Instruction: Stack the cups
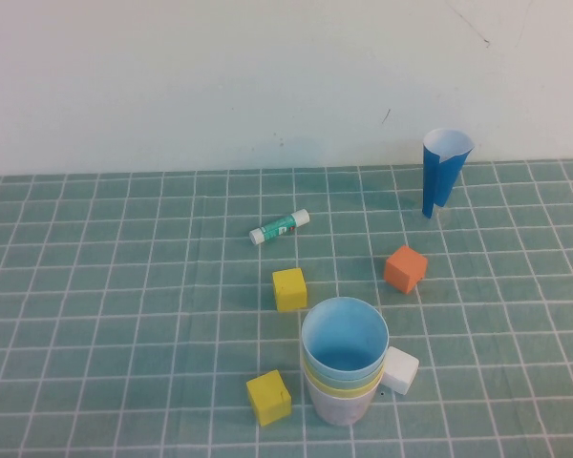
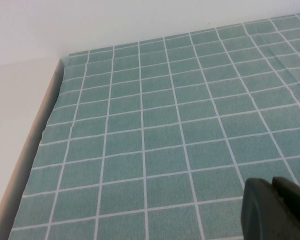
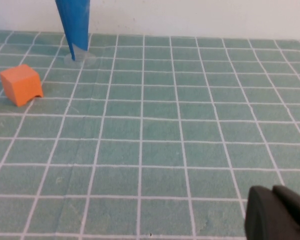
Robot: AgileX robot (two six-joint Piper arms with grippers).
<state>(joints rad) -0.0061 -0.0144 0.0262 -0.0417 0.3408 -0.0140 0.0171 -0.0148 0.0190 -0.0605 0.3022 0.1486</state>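
Light-blue tops the nested cups [image 1: 345, 361] (a white cube [image 1: 399, 370] touches them). The left hand [image 2: 276, 210] and right hand [image 3: 277, 216] hover over the green-tiled surface [image 1: 124, 286], both pressed together and holding nothing.

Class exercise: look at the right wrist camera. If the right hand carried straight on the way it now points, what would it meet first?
Probably only bare mat, then the far wall. The right hand, shut, points across open squares; the orange cube and blue cone sit well off to one side. Depth is uncertain.
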